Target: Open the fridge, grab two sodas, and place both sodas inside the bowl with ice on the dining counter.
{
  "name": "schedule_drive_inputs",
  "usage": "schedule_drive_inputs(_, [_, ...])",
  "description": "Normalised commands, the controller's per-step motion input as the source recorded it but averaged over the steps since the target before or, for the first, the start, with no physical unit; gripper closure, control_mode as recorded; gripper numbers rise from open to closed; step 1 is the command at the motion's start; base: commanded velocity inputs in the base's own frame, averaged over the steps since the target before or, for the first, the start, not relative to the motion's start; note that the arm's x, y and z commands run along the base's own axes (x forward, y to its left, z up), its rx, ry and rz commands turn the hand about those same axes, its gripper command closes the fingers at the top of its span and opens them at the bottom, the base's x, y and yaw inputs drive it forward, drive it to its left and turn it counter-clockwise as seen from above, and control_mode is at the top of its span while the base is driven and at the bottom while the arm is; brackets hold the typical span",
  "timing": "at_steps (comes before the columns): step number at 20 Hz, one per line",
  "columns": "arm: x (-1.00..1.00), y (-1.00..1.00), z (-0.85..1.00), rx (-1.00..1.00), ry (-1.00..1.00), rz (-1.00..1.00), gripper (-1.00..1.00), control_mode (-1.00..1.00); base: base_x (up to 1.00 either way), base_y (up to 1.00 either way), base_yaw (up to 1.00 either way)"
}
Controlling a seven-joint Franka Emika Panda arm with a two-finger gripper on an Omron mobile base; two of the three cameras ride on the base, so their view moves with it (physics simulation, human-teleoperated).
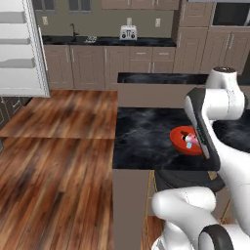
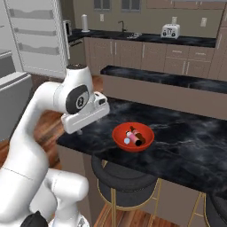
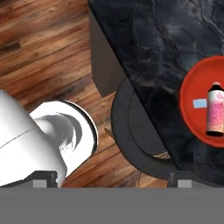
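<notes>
The red-orange bowl (image 2: 133, 136) sits on the black marbled dining counter (image 2: 186, 142) near its front edge. Both sodas lie in it: the pink one (image 2: 129, 138) and the dark cola (image 2: 138, 138). In the hand view the bowl (image 3: 192, 103) is at the right edge, holding the pink soda (image 3: 214, 111) and a pale ice cube (image 3: 200, 103). My gripper (image 2: 82, 129) points down over the counter's near corner, left of the bowl. It (image 3: 113, 183) is open and empty. The arm partly covers the bowl (image 1: 181, 138). The fridge (image 1: 19, 49) stands far left, door open.
A dark round stool (image 2: 128, 177) is tucked under the counter just below the bowl. Wooden floor (image 1: 53, 161) stretches left toward the fridge. The wall counter at the back carries a toaster (image 1: 128, 32) and a sink. A raised ledge (image 2: 168, 80) runs behind the dining counter.
</notes>
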Motion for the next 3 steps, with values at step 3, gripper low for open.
schedule_drive_inputs(3, [-0.57,0.44,0.00,-0.05,-0.04,-0.01,-1.00,-1.00,0.00,0.00,0.00])
